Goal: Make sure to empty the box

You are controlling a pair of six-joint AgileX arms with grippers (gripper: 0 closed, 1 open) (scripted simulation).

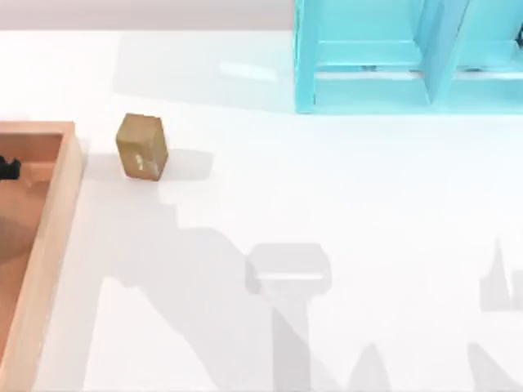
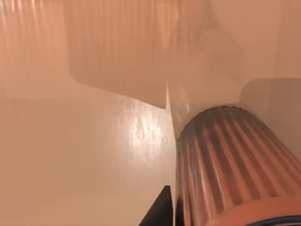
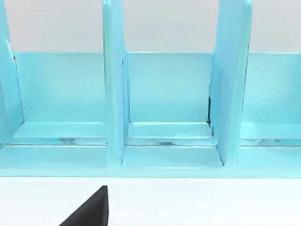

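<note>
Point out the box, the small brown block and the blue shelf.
box (image 1: 65, 175): top view, on its light tan right rim wall.
small brown block (image 1: 143, 147): top view, on its front face.
blue shelf (image 3: 115, 94): right wrist view, on an upright divider.

Box (image 1: 57, 212) cut off at left edge; dark thing (image 1: 9, 168) inside, perhaps gripper, unidentifiable.
</note>
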